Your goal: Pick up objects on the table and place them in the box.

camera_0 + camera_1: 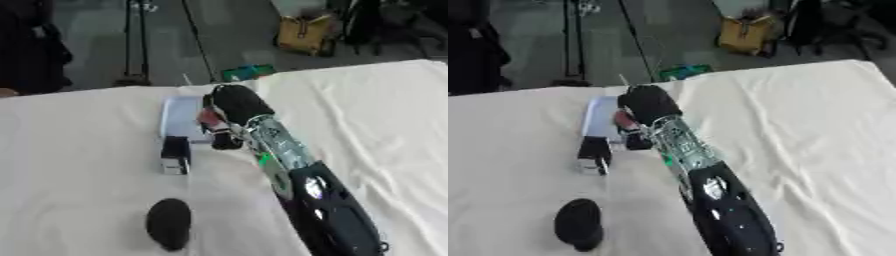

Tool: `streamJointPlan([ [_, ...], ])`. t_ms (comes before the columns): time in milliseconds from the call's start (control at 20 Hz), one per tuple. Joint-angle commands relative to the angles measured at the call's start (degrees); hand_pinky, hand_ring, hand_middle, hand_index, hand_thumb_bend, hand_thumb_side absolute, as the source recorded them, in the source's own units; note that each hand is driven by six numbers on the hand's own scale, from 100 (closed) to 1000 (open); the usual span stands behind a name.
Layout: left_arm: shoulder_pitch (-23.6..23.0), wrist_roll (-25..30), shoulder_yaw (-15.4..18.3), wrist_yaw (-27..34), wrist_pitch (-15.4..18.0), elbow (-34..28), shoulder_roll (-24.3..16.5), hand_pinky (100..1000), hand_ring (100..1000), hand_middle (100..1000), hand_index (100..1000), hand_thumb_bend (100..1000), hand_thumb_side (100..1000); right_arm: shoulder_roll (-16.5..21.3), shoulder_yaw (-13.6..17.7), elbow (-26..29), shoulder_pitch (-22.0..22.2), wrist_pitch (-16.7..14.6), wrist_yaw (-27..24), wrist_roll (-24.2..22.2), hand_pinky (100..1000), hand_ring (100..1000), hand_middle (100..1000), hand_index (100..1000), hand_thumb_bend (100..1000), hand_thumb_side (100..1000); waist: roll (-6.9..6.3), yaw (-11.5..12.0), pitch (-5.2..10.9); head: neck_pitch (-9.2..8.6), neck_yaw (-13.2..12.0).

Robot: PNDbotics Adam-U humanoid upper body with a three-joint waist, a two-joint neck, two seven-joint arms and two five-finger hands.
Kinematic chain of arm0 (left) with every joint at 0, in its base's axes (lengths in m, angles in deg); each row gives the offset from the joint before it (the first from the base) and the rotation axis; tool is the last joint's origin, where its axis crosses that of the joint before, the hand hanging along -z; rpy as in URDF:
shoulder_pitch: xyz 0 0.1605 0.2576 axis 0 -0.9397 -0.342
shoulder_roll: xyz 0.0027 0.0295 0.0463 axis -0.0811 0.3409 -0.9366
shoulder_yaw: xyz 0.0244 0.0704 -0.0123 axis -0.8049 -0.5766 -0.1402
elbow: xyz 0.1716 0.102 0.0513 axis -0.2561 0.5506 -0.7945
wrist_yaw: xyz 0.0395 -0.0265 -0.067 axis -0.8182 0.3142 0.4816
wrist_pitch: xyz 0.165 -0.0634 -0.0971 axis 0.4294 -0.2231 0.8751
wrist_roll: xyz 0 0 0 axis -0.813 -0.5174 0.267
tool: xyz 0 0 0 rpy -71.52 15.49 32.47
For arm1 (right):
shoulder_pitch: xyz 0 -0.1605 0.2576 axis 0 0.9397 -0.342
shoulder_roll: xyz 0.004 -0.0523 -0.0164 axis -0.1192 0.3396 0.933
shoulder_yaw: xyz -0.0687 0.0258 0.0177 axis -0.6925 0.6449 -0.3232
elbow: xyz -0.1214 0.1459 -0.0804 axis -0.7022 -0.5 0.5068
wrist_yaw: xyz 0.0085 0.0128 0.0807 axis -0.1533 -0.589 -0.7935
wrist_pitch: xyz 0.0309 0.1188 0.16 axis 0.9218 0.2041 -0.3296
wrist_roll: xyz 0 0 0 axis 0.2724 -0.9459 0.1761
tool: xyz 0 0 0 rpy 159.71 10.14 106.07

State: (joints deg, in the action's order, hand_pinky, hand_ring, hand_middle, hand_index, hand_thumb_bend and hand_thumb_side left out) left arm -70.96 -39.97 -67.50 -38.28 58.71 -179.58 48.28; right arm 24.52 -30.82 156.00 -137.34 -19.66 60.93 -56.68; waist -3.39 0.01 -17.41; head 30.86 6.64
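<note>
The right hand [229, 107] hangs over the pale box [181, 116], holding something small and red [208, 118], ready to drop it in. Two black things [169, 223] wait on the counter [79, 165].

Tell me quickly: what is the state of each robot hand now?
Right robot hand: over the pale box; holding something small and red.
Left robot hand: not in view.

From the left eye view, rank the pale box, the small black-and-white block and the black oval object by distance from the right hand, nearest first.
1. The pale box: directly beside the right hand, on its left.
2. The small black-and-white block: below the box, nearer the robot.
3. The black oval object: farthest, toward the table's near edge, lower left.
</note>
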Motion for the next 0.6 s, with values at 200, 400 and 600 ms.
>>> streamJointPlan([
  [200,0.58,0.62,-0.35,0.65,0.10,-0.81,0.25,667,703,801,674,100,864,-0.99,2.51,-5.12,-3.64,0.69,2.66,3.19,850,805,455,686,100,247,-0.40,0.59,0.57,-1.26,1.02],
  [400,0.72,1.01,-0.59,0.94,0.19,-0.81,0.53,668,705,802,675,100,864,-1.59,3.79,-7.59,-5.06,1.28,3.76,4.98,853,803,453,686,100,243,-0.76,1.06,0.23,-1.74,1.78],
  [600,0.82,1.24,-0.70,1.05,0.24,-0.81,0.70,670,707,804,676,100,864,-1.78,4.66,-8.57,-6.06,1.85,4.02,6.32,854,800,444,686,100,242,-0.94,1.30,-0.12,-2.11,2.59],
])
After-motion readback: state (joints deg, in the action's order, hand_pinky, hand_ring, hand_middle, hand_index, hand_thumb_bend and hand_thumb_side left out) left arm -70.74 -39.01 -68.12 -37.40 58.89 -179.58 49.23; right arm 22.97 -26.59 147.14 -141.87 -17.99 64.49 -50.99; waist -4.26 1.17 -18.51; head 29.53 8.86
